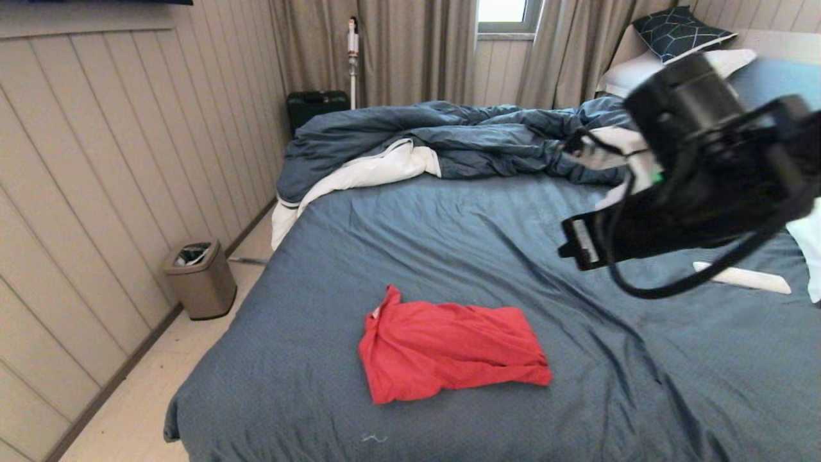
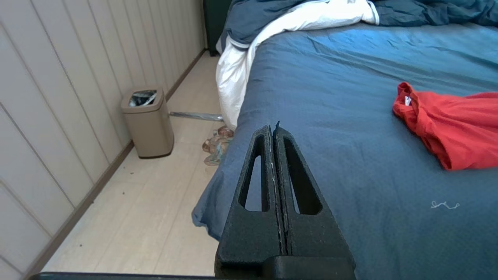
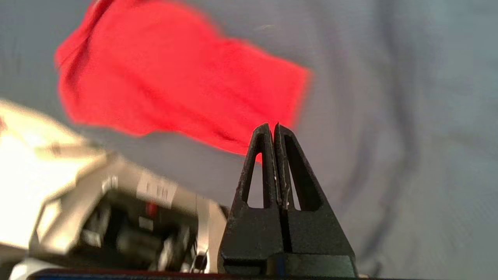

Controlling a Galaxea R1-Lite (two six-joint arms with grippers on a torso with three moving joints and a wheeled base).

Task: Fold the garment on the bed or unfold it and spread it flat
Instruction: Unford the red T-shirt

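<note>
Lying crumpled near the foot of the bed (image 1: 449, 231), the garment (image 1: 449, 350) is untouched. Only the left wrist view shows the left gripper (image 2: 274, 128), pressed together by the bed's edge; the right gripper (image 3: 271, 128), also pressed together, hangs above the bed. A bin (image 1: 200, 279) holding rubbish stands on the floor (image 1: 138, 410) by the panelled wall (image 1: 96, 192).

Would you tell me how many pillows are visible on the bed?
2: a dark patterned pillow resting on a white pillow, both at the head end of the bed. The right arm may hide others.

Home bedroom, bed (image 1: 449, 212), rumpled duvet (image 1: 462, 138), pillows (image 1: 680, 32), curtains (image 1: 410, 45)
</note>
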